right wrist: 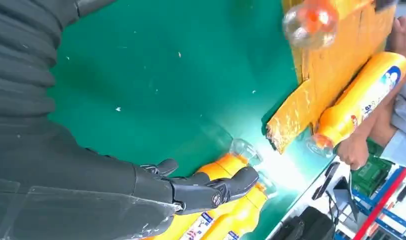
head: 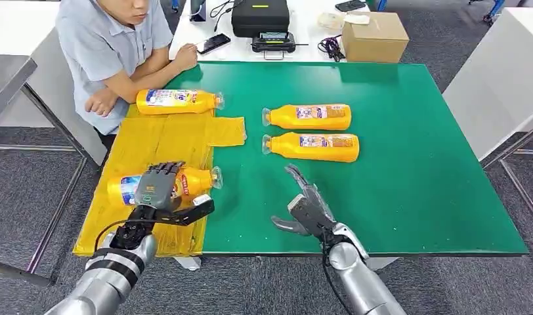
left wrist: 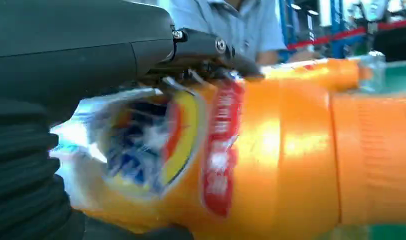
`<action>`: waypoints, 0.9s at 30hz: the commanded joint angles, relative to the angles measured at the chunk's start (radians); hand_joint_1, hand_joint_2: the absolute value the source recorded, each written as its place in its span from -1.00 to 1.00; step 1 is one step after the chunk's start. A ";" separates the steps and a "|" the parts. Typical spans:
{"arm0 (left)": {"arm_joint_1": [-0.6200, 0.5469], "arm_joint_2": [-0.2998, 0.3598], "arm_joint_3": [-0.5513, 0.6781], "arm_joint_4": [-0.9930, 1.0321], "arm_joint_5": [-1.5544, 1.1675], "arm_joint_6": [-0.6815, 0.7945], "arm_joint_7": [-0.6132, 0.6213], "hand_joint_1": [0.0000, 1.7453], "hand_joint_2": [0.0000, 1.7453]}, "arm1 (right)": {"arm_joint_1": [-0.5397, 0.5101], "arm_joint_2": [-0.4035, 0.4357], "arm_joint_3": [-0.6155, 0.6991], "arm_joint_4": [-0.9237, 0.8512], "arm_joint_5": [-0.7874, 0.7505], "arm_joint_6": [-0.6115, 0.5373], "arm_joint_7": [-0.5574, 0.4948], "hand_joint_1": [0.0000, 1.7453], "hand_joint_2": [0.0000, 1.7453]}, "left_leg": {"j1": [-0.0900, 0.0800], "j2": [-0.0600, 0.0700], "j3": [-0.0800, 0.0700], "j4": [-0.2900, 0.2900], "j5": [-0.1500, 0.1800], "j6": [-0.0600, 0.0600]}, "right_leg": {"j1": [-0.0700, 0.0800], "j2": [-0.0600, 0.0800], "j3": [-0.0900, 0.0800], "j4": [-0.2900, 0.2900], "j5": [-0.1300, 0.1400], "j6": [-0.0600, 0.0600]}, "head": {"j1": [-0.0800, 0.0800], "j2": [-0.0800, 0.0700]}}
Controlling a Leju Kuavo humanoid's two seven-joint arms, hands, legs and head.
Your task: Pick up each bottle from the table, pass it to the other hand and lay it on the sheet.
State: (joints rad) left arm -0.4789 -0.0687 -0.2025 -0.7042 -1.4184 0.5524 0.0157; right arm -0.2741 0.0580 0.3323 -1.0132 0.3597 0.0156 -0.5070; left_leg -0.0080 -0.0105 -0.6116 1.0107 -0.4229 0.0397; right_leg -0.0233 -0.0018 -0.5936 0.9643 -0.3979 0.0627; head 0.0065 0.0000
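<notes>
The yellow sheet (head: pixel 160 141) covers the green worktop's (head: pixel 415 170) left end and hangs over its near edge; bare green lies open right of the sheet's edge. The left hand (head: pixel 157 187) lies palm-down over the near bottle (head: pixel 195 180), fingers open over its labelled orange body, on the sheet's near part. The right hand (head: pixel 306 203) hovers right of the sheet, fingers spread, holding nothing. A second bottle (head: pixel 177 101) lies at the sheet's far edge; two bottles (head: pixel 311 131) lie side by side off it.
</notes>
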 commanded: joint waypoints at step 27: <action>-0.019 0.000 -0.174 -0.059 0.126 0.047 -0.067 -1.00 1.00 | -0.009 0.009 -0.031 0.054 0.012 0.012 -0.015 -1.00 1.00 | 0.001 0.000 0.003 0.000 -0.001 -0.002 | 0.001 -0.001 0.003 0.000 -0.001 -0.002 | 0.000 0.000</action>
State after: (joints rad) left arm -0.5155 -0.0713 -0.2788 -0.6664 -1.2363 0.5038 -0.0786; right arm -0.2672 0.0622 0.3246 -1.0128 0.3692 0.0301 -0.5161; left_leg -0.0079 -0.0105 -0.6110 1.0107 -0.4229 0.0397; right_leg -0.0233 -0.0018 -0.5931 0.9644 -0.3979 0.0627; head 0.0065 0.0000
